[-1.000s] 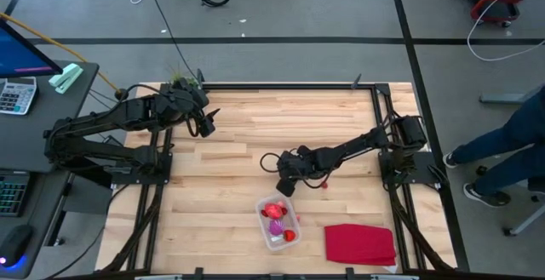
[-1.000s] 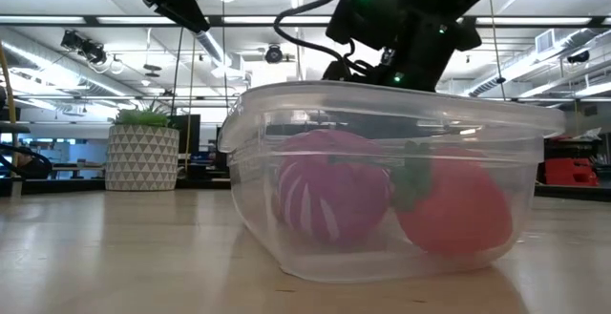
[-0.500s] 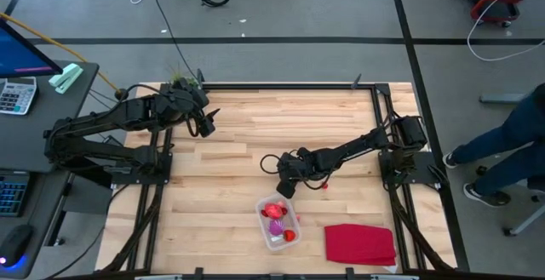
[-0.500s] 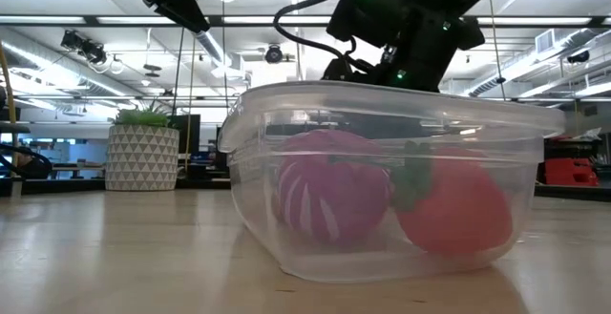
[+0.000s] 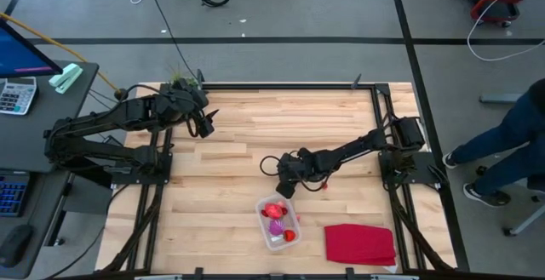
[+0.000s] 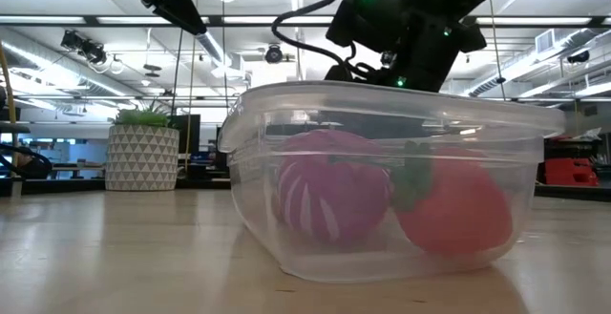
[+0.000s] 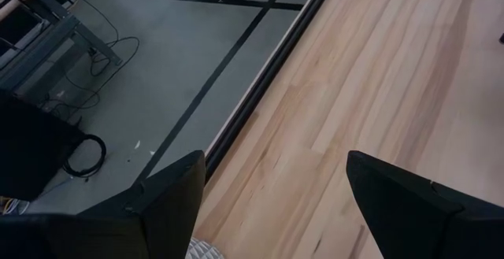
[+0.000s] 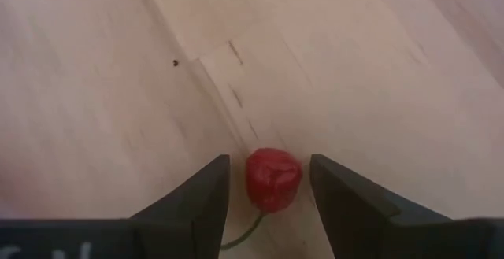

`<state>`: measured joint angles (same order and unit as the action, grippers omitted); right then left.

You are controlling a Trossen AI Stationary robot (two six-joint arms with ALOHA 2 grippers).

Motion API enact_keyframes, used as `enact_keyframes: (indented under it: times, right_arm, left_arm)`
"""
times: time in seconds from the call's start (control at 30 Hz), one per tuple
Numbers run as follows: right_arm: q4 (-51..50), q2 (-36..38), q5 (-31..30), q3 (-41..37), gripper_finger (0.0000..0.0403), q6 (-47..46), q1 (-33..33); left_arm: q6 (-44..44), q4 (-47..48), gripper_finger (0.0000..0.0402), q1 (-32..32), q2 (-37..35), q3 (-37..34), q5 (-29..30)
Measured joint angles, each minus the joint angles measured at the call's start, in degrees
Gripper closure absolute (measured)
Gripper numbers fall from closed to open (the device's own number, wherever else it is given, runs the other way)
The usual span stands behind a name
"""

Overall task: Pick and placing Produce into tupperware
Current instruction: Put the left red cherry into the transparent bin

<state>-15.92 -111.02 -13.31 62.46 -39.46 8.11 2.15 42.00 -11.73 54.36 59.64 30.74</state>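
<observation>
My right gripper (image 5: 285, 186) hovers low over the table just beyond the tupperware (image 5: 279, 223). Its wrist view shows it open (image 8: 268, 161), with a small red produce piece with a green stem (image 8: 273, 182) lying on the wood between the two fingers; a narrow gap shows on each side. The clear tupperware (image 6: 382, 185) sits on its base and holds a purple piece (image 6: 329, 198) and a larger red piece (image 6: 453, 209). My left gripper (image 5: 205, 127) waits open (image 7: 276, 158) above the table's far left part.
A flat red cloth (image 5: 360, 244) lies right of the tupperware near the near edge. Another tiny red piece (image 5: 324, 185) lies under the right arm. A potted plant (image 6: 141, 157) stands at the far left corner. A person (image 5: 511, 148) stands off the right side.
</observation>
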Motion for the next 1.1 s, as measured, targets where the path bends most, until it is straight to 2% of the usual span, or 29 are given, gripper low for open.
enact_keyframes:
  times: [0.3, 0.8, 1.1]
  right_arm:
    - [0.04, -1.01, -1.83, -0.02, 0.0227, -0.48, 0.36]
    - [-0.55, 0.31, -2.18, -0.18, 0.0318, -3.02, 0.25]
    - [-0.19, 3.65, -2.26, -0.37, 0.0327, -3.11, 0.32]
  left_arm:
    - [-0.02, 0.16, 0.0086, 0.00, 0.00, 0.00, 0.00]
    - [-0.02, 0.18, 0.0086, 0.02, 0.00, 0.00, -0.02]
    - [0.00, 0.22, 0.0086, 0.00, 0.00, 0.00, -0.02]
